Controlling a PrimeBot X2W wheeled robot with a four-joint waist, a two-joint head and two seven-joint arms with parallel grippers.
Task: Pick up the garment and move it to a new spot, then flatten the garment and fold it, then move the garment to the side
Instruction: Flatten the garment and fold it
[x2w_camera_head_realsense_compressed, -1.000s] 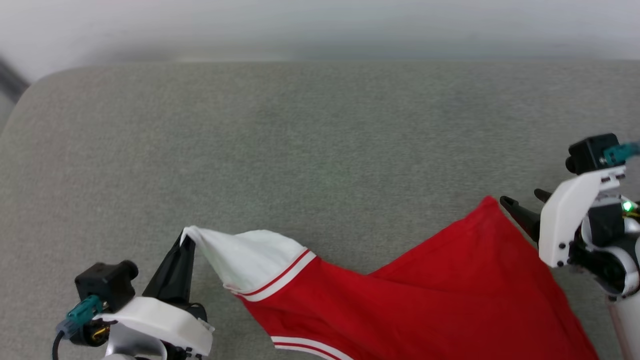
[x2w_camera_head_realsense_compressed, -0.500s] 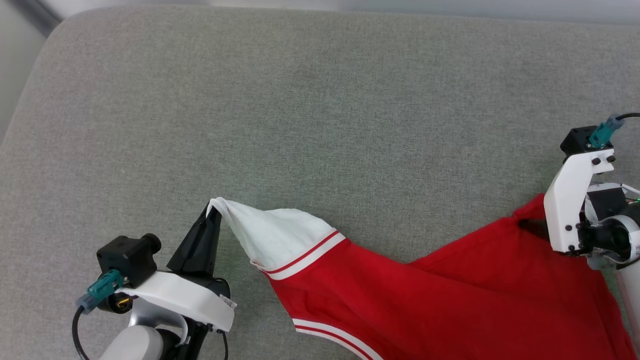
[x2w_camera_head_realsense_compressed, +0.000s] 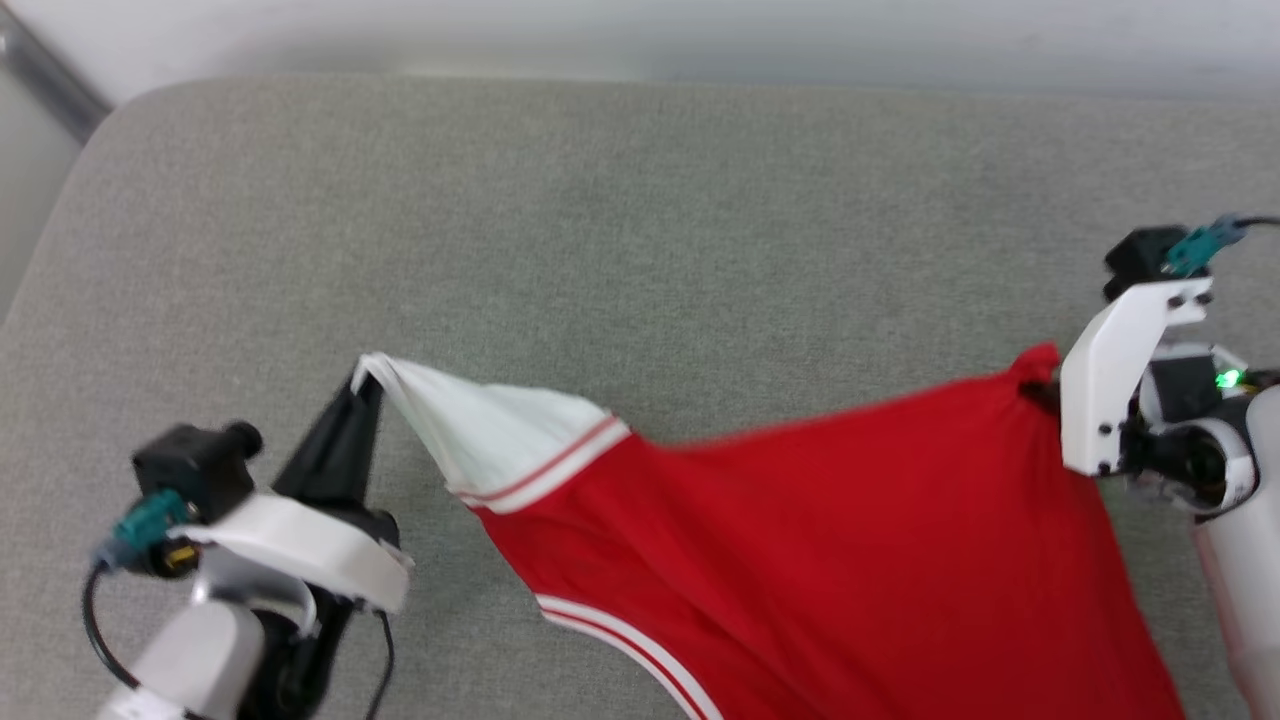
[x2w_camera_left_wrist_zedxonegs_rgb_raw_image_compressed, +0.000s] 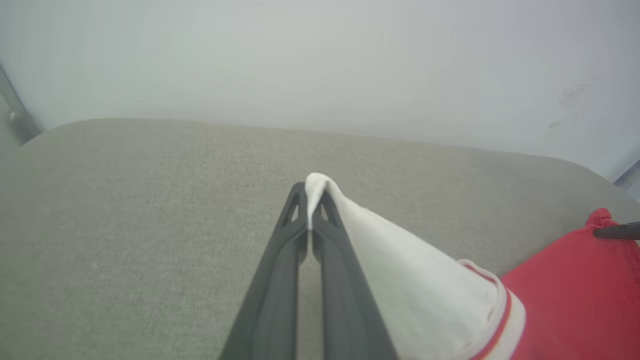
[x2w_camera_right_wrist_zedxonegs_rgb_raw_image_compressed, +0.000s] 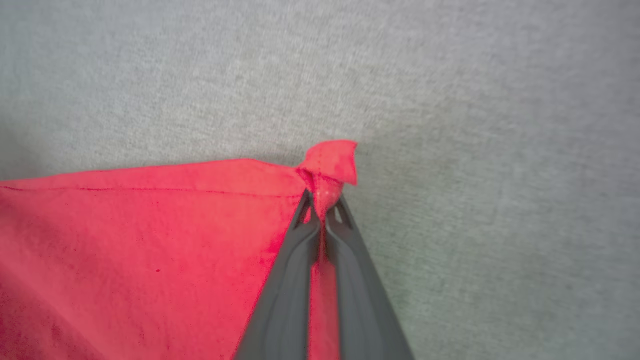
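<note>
The right gripper (x2w_camera_right_wrist_zedxonegs_rgb_raw_image_compressed: 323, 204) has just closed. A second ago its fingers stood spread beside the red corner (x2w_camera_right_wrist_zedxonegs_rgb_raw_image_compressed: 331, 159) of the garment (x2w_camera_head_realsense_compressed: 820, 540); now they are pressed together on that corner, with a small tuft of red cloth poking out past the tips. The left gripper (x2w_camera_head_realsense_compressed: 362, 385) is as it was, its fingers pinching the tip of the white sleeve (x2w_camera_head_realsense_compressed: 480, 440) just above the red-and-white striped trim (x2w_camera_head_realsense_compressed: 548, 468). With both ends held, the jersey's upper edge, which sagged in a dip between the two grips a moment ago, now runs nearly straight from sleeve to corner. The rest of the red body hangs toward the robot and runs off the near edge of the head view, so how much of it rests on the grey fabric-covered worktop (x2w_camera_head_realsense_compressed: 640, 230) cannot be told. The head camera has also shifted, so the cloth's apparent slide is not all its own. The garment looks ready to be lifted and carried to a new spot. Flattening and folding are still ahead, and the two small pinches could slip if the cloth is pulled too taut.
</note>
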